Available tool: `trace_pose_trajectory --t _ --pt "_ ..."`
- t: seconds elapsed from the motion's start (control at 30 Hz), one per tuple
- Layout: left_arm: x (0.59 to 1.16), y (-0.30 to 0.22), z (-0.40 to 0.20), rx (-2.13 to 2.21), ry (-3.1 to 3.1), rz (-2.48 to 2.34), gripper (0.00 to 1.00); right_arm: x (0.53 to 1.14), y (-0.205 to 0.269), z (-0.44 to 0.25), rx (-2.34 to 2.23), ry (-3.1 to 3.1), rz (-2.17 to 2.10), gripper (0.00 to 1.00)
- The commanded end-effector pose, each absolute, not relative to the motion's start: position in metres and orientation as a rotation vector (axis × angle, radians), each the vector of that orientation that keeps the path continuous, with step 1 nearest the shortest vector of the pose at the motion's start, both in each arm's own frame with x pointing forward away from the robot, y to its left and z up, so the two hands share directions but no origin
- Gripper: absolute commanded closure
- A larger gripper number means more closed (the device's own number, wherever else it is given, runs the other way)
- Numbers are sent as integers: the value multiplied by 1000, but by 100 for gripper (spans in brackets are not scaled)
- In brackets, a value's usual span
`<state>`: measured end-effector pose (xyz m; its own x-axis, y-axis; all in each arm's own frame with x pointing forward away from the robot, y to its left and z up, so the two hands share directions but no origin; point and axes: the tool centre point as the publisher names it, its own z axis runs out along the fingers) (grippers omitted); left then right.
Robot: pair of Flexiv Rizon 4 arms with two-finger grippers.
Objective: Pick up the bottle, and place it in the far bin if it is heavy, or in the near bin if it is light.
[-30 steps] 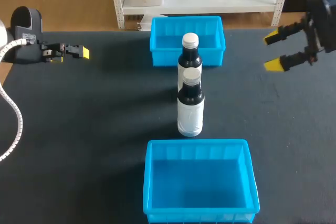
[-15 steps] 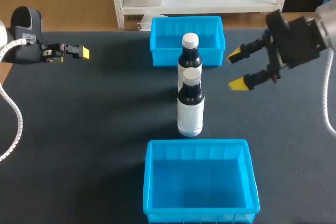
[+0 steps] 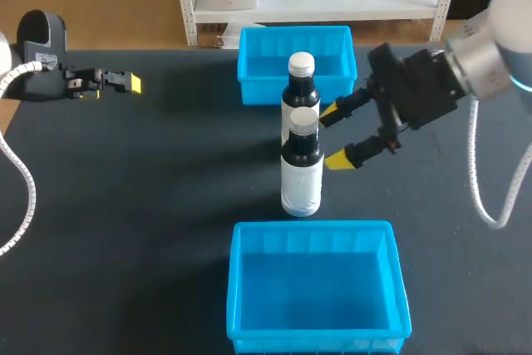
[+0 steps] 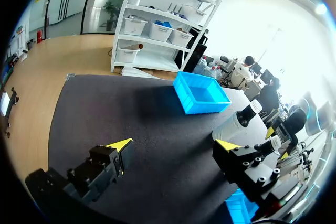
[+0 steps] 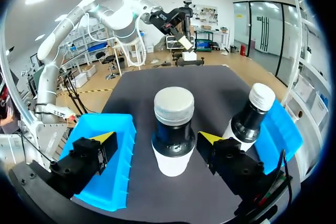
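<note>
"Where's the high camera looking from?"

"Above and behind the robot, tilted down over the whole counter point(image 3: 125, 205), with the front bottle point(image 3: 301, 164) about mid-view."

"And the wrist ones?"

"The one on the right end effector point(image 3: 333, 135) is right up close to that bottle, facing past it toward the left end effector point(image 5: 184, 40). The left one's camera is well away on the bottle's other side, looking back across the counter."

"Any overlap?"

"All three take in that bottle."

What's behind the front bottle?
A second bottle stands directly behind it, with the far bin beyond. In the head view the front bottle covers the second bottle's lower body, so its base is hidden.
</note>
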<state>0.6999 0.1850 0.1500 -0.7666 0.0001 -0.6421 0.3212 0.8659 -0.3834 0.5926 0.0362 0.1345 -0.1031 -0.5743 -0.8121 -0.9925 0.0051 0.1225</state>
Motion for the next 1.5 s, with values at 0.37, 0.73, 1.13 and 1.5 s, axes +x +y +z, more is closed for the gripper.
trace_pose_trajectory --t 0.37,0.73,1.13,1.5 --pt "700 185 150 231 2374 -636 0 599 59 121 -1630 1719 1008 0" --pt "700 185 150 231 2374 -636 0 606 67 118 -1613 1702 1015 0" --pt "700 185 150 231 2374 -636 0 613 72 114 -1601 1694 1027 13" --pt "700 185 150 231 2374 -636 0 612 74 114 -1602 1685 1038 25"
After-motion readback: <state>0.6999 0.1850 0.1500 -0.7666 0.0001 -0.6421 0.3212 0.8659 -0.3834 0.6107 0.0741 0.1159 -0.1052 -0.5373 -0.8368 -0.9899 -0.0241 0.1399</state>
